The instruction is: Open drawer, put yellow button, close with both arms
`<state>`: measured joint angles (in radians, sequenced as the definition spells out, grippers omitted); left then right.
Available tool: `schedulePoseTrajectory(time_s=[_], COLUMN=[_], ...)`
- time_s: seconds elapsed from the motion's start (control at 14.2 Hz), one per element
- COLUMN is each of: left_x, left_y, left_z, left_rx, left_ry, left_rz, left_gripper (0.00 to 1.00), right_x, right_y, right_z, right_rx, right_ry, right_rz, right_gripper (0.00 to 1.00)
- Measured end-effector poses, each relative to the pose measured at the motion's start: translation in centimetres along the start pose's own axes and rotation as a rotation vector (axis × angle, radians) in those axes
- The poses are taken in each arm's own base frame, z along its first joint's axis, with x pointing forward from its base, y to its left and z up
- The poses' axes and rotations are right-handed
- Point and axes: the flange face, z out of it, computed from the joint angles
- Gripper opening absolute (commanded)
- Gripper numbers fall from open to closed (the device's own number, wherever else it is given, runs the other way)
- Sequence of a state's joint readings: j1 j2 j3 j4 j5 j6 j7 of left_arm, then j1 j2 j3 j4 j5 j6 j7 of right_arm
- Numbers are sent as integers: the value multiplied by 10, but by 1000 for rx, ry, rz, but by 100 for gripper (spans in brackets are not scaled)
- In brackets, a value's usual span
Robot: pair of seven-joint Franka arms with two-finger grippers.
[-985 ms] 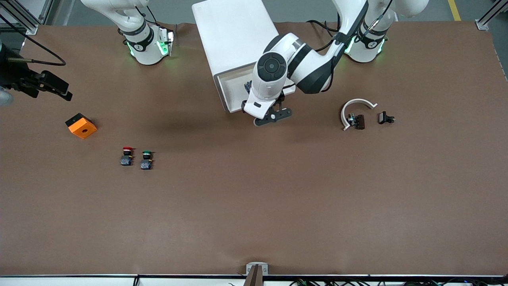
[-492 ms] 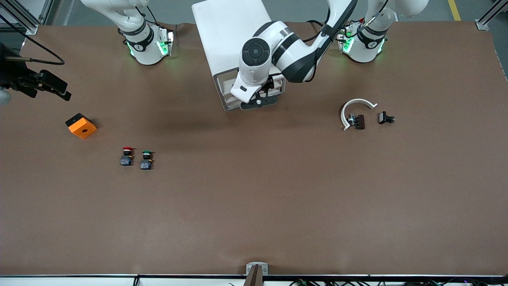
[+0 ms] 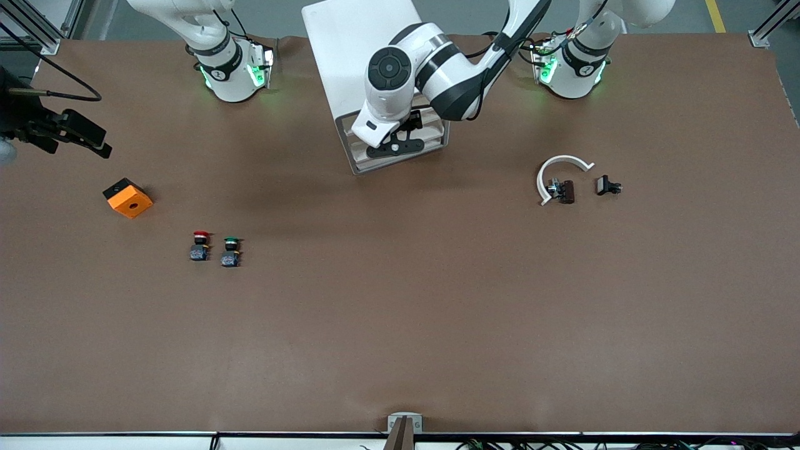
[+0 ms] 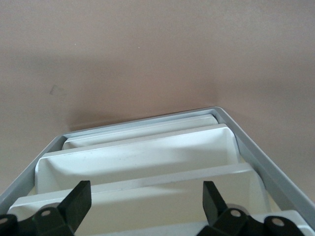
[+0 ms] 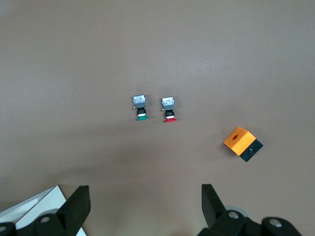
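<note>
The drawer (image 3: 400, 145) had just shut (button unseen, presumably inside); left gripper (image 4: 146, 196), fingers spread, at its front; right gripper (image 5: 145, 202) waited, fingers parted.

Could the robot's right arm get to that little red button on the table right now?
Probably yes. The red button stands in the open beside the green button, toward the right arm's end of the table, with nothing over it. The right gripper is open and looks down at it. The green one stands close, so care is needed.
</note>
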<state>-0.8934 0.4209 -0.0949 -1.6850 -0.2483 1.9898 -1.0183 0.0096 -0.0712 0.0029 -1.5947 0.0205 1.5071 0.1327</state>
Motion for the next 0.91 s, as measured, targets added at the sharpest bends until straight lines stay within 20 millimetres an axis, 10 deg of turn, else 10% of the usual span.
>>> schedulePoseTrajectory(time_s=[0.21,0.42,0.7,0.91], left_x=[4,62,192,249], left_y=[0,-24,-121,-188], left_z=[-5,-37,-101,-123], left_rx=[-18,-73,-93,-43], left_ry=[10,43,183,268], left_rz=[-9,-105,-269,-297], left_gripper=[100,100,100,100], right_x=[0,0,0,0], right_y=[0,0,0,0], right_z=[0,0,-1,-1], right_rx=[0,0,0,0], right_ry=[0,0,0,1], right_rz=[0,0,0,0], right_gripper=[100,100,100,100])
